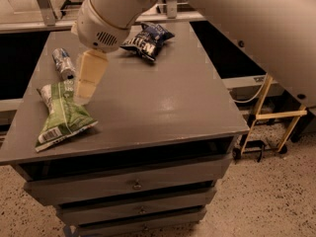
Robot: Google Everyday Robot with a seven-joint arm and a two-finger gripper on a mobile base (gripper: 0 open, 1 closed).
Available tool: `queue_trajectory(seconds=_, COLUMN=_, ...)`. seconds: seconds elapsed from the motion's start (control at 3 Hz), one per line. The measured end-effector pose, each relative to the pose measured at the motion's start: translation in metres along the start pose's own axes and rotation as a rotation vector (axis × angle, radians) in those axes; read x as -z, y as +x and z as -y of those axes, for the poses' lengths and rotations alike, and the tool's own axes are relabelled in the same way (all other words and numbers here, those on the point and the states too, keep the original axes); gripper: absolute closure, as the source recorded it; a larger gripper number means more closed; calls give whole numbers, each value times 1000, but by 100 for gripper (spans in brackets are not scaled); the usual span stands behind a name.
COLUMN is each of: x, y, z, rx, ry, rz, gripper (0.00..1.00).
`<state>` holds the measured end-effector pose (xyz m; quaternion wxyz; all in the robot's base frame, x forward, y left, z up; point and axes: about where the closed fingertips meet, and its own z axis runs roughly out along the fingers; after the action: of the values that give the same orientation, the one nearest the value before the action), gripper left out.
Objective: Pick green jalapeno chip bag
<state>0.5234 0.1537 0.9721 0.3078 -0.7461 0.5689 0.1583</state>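
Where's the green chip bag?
The green chip bag lies at the table's front left in the camera view, near the silver can, gripper hovering beside it.

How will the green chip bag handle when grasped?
The crumpled light-green foil chip bag looks floppy and light; it will probably sag around its pinched middle. Glossy foil may slip. It lies flat on the grey table, so rolling is unlikely. The end effector hovers over its upper edge.

End effector [83, 97] over the counter's [168, 107] left: silver can [63, 63] close behind-left, green jalapeno chip bag [61, 116] perhaps just beneath, open counter rightward
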Motion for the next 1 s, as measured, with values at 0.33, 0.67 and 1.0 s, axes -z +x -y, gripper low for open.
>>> queue_trajectory(seconds=0.33, x=-17, y=0, z=-4, rx=10, ry=-22, rz=-23, gripper=0)
queue_trajectory(seconds=0.67, x=-33, y=1, z=-9, rx=6, ry=-52, rz=-30, gripper=0)
queue_trajectory(seconds=1.0, x=-59, y=-3, z=-17, rx=13, ry=-104, rz=-30, gripper=0)
